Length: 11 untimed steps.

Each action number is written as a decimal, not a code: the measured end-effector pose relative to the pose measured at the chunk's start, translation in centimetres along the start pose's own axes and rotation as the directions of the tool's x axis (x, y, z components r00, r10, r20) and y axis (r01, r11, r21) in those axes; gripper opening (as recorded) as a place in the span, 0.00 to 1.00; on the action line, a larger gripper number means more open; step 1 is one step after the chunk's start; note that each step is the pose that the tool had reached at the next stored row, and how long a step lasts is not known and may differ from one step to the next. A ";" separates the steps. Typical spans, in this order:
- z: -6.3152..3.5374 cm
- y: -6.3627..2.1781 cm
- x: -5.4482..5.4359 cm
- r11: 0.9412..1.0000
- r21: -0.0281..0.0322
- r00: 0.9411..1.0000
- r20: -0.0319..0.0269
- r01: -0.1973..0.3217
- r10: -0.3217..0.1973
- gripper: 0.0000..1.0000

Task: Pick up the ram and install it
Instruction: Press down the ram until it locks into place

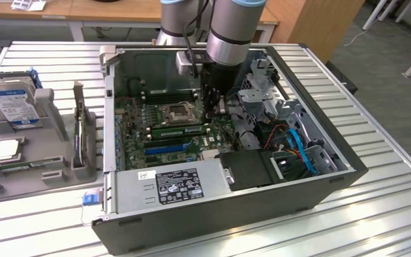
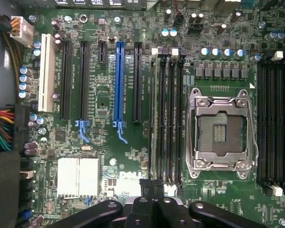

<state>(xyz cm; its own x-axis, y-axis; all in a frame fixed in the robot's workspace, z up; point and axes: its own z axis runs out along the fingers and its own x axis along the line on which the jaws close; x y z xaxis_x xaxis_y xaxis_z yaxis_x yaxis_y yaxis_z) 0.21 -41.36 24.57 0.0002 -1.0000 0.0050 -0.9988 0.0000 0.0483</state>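
One tool (image 2: 152,187), shut and empty, hangs above the motherboard's (image 2: 109,95) memory slots (image 2: 167,118); the exterior view adds the hard drive (image 1: 10,104).

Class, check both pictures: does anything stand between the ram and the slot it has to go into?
Nothing visible does. The ram already appears to lie along a slot in the row beside the processor socket, with the shut gripper close over it.

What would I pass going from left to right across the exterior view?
Hard drive standing in the grey holder → processor chip lying flat → power supply in the open computer case → gripper over the motherboard → blue cables.
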 end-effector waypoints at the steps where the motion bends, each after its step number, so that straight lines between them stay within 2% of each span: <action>1: 0.00 0.00 -0.2 1.000 0.000 1.000 0.000 0.000 0.000 0.10; 6: 0.01 0.00 -0.4 1.000 0.000 1.000 0.000 0.000 0.000 0.10; 11: 0.82 -0.03 -0.4 1.000 0.000 1.000 0.000 0.000 0.000 0.10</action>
<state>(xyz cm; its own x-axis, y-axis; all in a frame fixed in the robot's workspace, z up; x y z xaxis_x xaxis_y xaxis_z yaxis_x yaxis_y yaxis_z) 0.19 -40.99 23.74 0.0000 -1.0000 0.0050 -0.9988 0.0003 0.0483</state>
